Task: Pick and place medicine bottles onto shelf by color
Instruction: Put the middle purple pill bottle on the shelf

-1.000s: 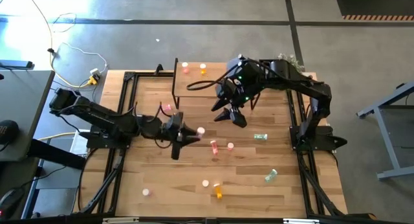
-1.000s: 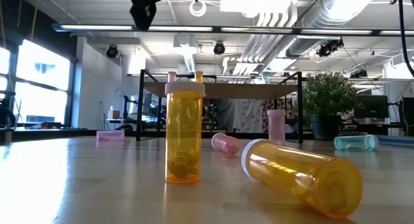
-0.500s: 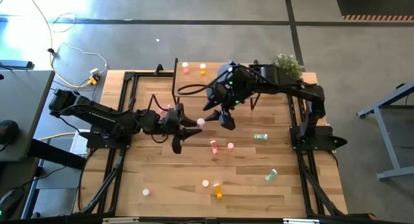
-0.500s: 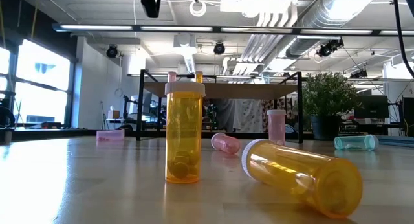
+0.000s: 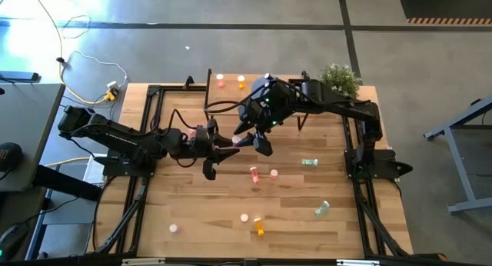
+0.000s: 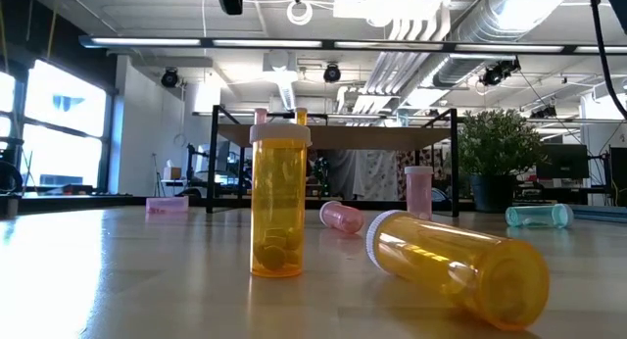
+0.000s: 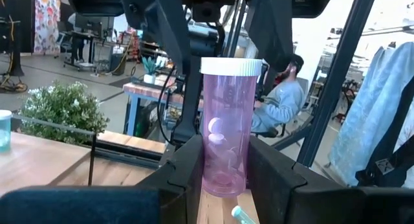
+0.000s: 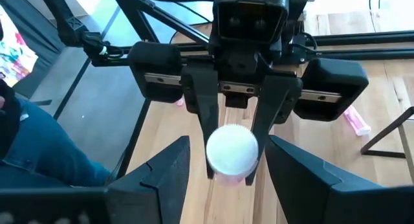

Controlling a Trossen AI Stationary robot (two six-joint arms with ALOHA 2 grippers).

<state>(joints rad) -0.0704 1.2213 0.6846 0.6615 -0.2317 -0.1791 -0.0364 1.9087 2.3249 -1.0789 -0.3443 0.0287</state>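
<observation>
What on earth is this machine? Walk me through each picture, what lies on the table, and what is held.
Two robot arms work at a wooden table. One picture looks down from overhead, one looks level across the tabletop, and two come from cameras on the wrists. Small pill bottles lie scattered: an orange one stands, another lies on its side. A low shelf carries three bottles. The left gripper is shut on a pink bottle, held upright. The right gripper, open, sits just above the bottle's white cap.

Three teal bottles (image 5: 310, 163), three orange bottles (image 5: 259, 228) — and six pink bottles (image 5: 274, 174), as far as shows. One shelf (image 5: 227, 94), one plant (image 5: 340, 78).
</observation>
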